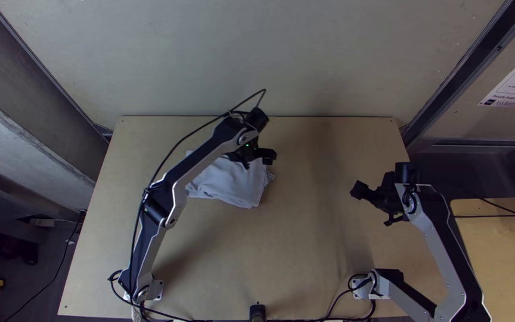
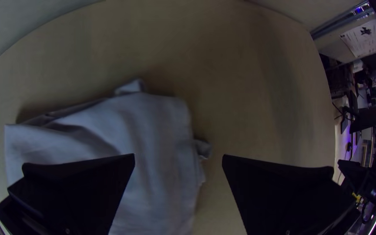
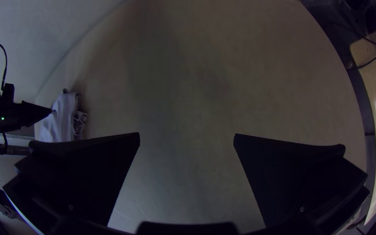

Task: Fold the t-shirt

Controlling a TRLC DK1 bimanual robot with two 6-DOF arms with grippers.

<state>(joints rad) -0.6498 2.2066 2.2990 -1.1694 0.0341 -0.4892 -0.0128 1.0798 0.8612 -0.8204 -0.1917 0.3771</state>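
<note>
In the top view the light grey t-shirt lies as a compact folded bundle left of the table's middle, partly covered by the left arm. My left gripper is over its far right part. In the left wrist view the cloth has overlapping layers and a small crumpled bit at its edge; the left gripper stands open above it, holding nothing. My right gripper is over the table's right side, away from the cloth. The right wrist view has the right gripper open over bare wood, and the t-shirt far off.
The wooden table has bare surface between the cloth and the right gripper. A pale wall rises behind its far edge. Cables run along the near edge, by a small black device.
</note>
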